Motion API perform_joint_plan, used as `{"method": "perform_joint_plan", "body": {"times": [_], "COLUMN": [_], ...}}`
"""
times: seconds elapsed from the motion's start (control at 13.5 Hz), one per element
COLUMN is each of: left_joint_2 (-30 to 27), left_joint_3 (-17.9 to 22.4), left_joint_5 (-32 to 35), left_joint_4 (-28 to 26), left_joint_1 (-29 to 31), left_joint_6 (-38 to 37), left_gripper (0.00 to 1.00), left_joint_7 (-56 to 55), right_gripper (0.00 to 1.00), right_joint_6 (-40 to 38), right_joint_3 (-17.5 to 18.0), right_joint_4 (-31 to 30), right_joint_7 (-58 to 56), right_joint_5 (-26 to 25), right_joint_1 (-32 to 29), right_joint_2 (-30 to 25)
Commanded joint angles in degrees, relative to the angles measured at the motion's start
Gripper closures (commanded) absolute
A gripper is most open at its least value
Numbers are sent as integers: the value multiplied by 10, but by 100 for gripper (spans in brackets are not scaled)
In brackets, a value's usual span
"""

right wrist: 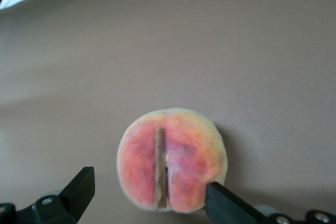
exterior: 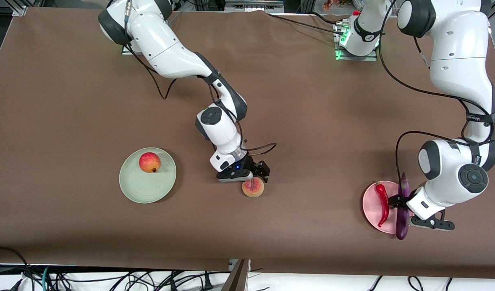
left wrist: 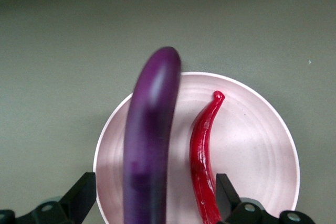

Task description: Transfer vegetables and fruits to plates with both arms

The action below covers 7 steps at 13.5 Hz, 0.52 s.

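Observation:
The purple eggplant (exterior: 402,222) (left wrist: 149,129) lies along the pink plate's (exterior: 371,204) (left wrist: 252,145) edge toward the left arm's end. Its tip nearer the front camera sticks out past the rim. My left gripper (exterior: 400,202) (left wrist: 155,182) is open astride it, neither finger touching. The red chili (exterior: 383,204) (left wrist: 202,150) lies on the same plate beside it. The peach (exterior: 253,188) (right wrist: 170,158) sits on the table mid-way, between the open fingers of my right gripper (exterior: 254,180) (right wrist: 149,182). The red-yellow fruit (exterior: 149,162) rests on the green plate (exterior: 144,188).
Brown cloth covers the table (exterior: 69,101). Its edge nearest the front camera runs close below the pink plate, with cables (exterior: 110,279) hanging beneath it. The arm bases stand along the edge farthest from that camera.

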Motion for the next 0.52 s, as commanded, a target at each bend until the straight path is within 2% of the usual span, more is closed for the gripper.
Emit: {"method": "perform_joint_plan", "body": {"times": [0.0,0.15,0.22,0.3,0.44], "left_joint_2": [-8,-11,-25,-41,-112], "left_joint_3": [-2,-5,-6,-9,-13], "left_joint_5": [-9,-9,-10,-10,-9], "left_joint_4": [10,17,20,20,17], "left_joint_1": [-1,-1,-3,-4,-6], "left_joint_6": [-26,-44,-71,-100,-159], "left_gripper": [0,0,0,0,0], "left_joint_7": [0,0,-2,-15,-58], "right_gripper": [0,2,13,32,87], "right_joint_6": [7,8,7,8,6], "right_joint_3": [-8,-8,-9,-9,-9], "right_joint_4": [14,14,14,14,14], "right_joint_7": [-4,-6,-7,-8,-10], "right_joint_5": [-23,-25,-25,-25,-23], "right_joint_1": [5,5,5,4,3], "right_joint_2": [21,22,22,21,17]}}
